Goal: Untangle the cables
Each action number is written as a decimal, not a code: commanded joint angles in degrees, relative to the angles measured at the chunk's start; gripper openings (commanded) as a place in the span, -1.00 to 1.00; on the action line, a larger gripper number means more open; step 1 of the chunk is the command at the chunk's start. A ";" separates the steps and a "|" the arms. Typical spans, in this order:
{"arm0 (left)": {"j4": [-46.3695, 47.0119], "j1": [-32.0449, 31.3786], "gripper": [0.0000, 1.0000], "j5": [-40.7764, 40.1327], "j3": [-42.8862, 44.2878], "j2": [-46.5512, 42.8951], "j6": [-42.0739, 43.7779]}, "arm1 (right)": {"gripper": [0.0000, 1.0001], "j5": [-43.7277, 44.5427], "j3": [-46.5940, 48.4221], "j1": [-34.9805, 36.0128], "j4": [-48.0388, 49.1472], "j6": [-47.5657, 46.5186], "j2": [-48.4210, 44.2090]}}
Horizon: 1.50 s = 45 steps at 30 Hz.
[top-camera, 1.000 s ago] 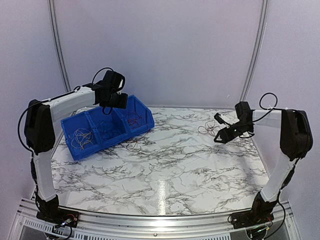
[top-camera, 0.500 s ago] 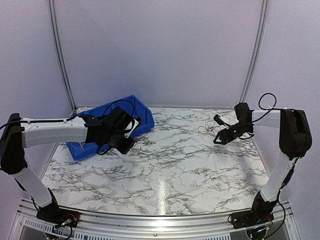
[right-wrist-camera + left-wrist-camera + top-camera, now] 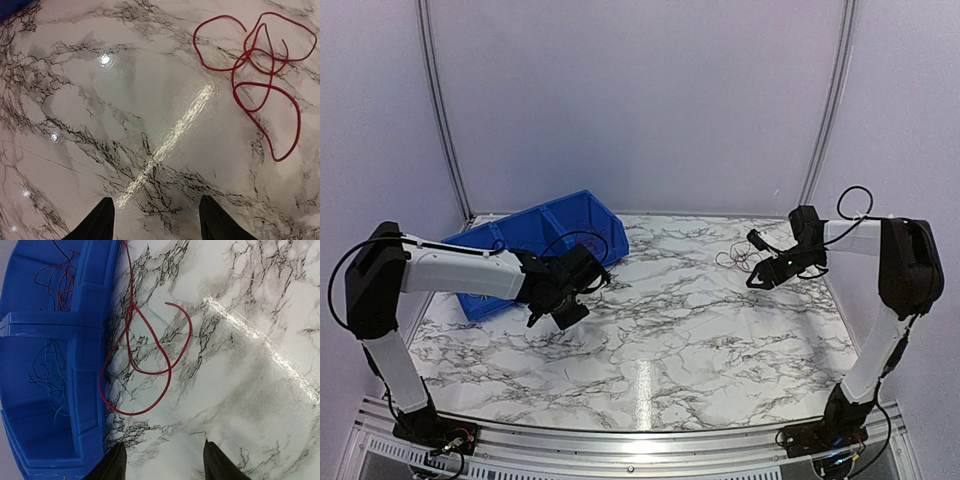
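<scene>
In the left wrist view a thin red cable (image 3: 150, 371) trails out of the blue bin (image 3: 90, 340) and loops on the marble table. More red cables (image 3: 60, 280) and blue cables (image 3: 47, 372) lie in separate bin compartments. My left gripper (image 3: 165, 465) is open and empty, hovering over the table just in front of the bin (image 3: 535, 232); it also shows in the top view (image 3: 552, 312). A second tangled red cable (image 3: 260, 65) lies on the table near my open, empty right gripper (image 3: 155, 220), which also shows in the top view (image 3: 757, 262).
The blue bin sits at the table's back left, against the left wall. The marble table (image 3: 660, 320) is enclosed by pale walls at the back and sides. Thick black arm cords loop over both wrists.
My left arm has swung down from above the bin to low over the table in front of it. The right arm has hardly moved.
</scene>
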 commanded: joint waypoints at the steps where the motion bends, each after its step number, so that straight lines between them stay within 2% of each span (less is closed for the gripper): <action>1: -1.21 -0.30 0.07 -4.82 3.20 3.42 3.22 | 0.16 -1.20 1.62 -0.58 -0.97 -0.64 0.13; 7: 4.42 -0.43 -0.07 -12.07 3.46 8.21 6.83 | 0.17 -1.87 1.73 -0.55 -1.32 -0.94 0.45; 13: 8.51 -0.56 -0.86 -12.45 4.47 8.51 7.15 | 0.16 -2.44 1.84 -1.02 -1.63 -1.13 0.61; 15: 8.62 -0.82 -1.00 -10.44 4.97 6.09 6.81 | 0.15 -2.76 1.75 -1.25 -1.65 -1.18 0.62; 22: 8.99 0.14 -1.00 -8.40 9.17 -0.18 5.55 | 0.15 -3.09 1.88 -1.59 -1.70 -1.33 1.15; 27: 8.95 2.96 -1.00 -7.53 15.32 0.90 6.20 | 0.14 -3.19 1.93 -1.60 -1.83 -1.38 1.37; 31: 6.57 4.18 -1.00 -2.23 19.57 2.05 7.78 | 0.14 -3.36 1.91 -1.55 -1.97 -1.21 0.98; 32: 4.41 4.18 -0.98 -0.49 20.39 2.58 7.96 | 0.14 -3.49 1.99 -1.55 -2.03 -1.21 0.85; 36: 0.01 3.33 -0.20 0.76 17.71 3.82 5.46 | 0.14 -3.64 1.93 -1.60 -1.93 -1.28 0.32; 38: 0.03 1.95 0.02 -1.05 14.48 3.91 5.41 | 0.14 -3.63 1.99 -1.55 -1.95 -1.54 0.52; 43: -0.12 0.74 0.24 -2.49 11.95 6.48 -0.70 | 0.14 -3.94 2.28 -1.56 -2.26 -1.78 1.88; 45: -0.39 0.75 0.26 -1.96 11.89 7.75 -3.76 | 0.14 -4.00 2.25 -1.55 -2.35 -1.88 2.26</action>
